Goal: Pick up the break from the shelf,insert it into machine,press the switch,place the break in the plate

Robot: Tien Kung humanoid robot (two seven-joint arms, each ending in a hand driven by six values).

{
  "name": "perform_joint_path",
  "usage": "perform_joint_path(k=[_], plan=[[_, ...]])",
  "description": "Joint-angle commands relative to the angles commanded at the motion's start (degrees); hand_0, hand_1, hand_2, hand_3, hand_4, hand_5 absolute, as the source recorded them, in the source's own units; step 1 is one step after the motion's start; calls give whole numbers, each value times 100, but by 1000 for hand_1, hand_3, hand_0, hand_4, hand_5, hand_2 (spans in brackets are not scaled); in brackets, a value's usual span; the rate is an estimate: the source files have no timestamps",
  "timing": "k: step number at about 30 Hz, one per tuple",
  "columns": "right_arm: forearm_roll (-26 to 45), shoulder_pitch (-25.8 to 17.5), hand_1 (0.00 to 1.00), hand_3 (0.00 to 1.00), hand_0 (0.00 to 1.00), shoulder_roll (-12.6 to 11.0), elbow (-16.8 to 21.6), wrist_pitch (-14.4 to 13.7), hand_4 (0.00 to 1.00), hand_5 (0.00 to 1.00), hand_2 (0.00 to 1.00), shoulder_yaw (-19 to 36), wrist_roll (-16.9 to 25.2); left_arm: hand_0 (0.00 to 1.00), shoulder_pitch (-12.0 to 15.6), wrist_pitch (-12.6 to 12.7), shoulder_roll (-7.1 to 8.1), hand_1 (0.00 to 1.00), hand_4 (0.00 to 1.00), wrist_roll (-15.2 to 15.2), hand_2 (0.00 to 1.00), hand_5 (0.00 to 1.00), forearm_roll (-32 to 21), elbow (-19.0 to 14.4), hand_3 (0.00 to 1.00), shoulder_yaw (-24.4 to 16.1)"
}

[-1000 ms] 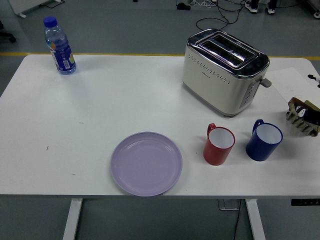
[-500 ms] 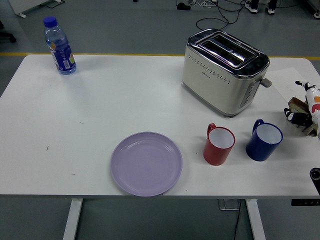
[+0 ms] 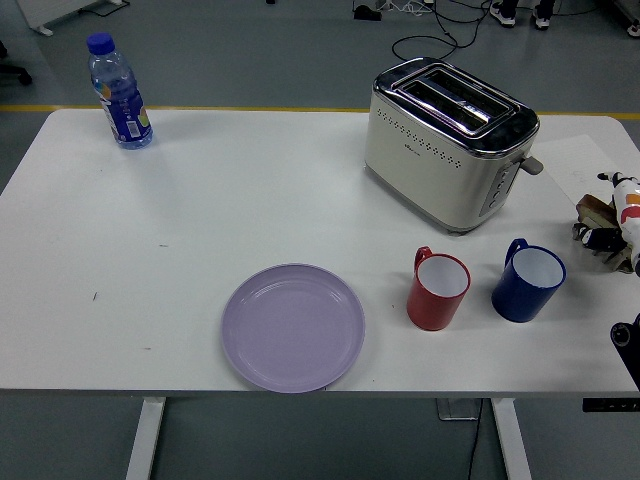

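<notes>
White table (image 3: 200,220): our right hand (image 3: 622,212) reaches the rack (image 3: 592,216) at the edge, grip unclear; we should pinch the bread squarely.

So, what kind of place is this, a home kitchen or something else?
Probably a lab or workshop, not a kitchen: the toaster stands on a plain white table, with a bare grey floor and loose cables behind it.
</notes>
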Motion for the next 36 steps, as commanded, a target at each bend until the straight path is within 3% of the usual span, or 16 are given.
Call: perform_joint_path(k=[1,6,7,18,19,23,24,25,30,31,36], plan=[[0,10,619,720,666,-4,-5,-3,727,181,611,-14,-22,421,0,0,0,489,416,0,531,998,1,0,603,0],[0,78,619,720,666,-24,-71,-23,727,181,611,-98,-197,421,-9,4,7,489,416,1,531,998,21,0,603,-13],[0,94,563,673,589,-33,-88,-27,701,155,559,-122,-233,420,-10,6,6,489,417,1,529,998,25,0,602,-16],[0,215,519,632,533,-78,-271,-129,652,103,520,-292,-442,419,-12,9,5,488,417,1,528,998,23,0,601,-15],[0,220,480,563,481,-79,-280,-130,606,46,491,-297,-444,419,-13,9,4,488,417,1,528,998,24,0,600,-15],[0,256,480,563,481,-98,-359,-178,606,46,491,-347,-464,419,-12,7,4,488,417,2,528,998,28,0,600,-20],[0,262,480,563,481,-105,-375,-226,606,46,491,-359,-478,419,-15,7,5,488,417,1,528,998,26,0,600,-16],[0,269,435,521,420,-110,-388,-294,505,2,473,-369,-491,419,-16,6,6,488,416,1,527,998,26,0,601,-18],[0,302,435,521,420,-147,-415,-705,505,2,473,-412,-534,419,-14,8,2,488,416,8,527,998,42,0,601,-32],[0,314,397,496,365,-164,-413,-803,438,2,448,-422,-542,419,-10,7,2,488,416,10,526,998,43,0,600,-32],[0,356,397,496,365,-270,-310,-1122,438,2,448,-407,-537,419,9,11,-6,488,416,22,526,998,74,0,600,-48]])
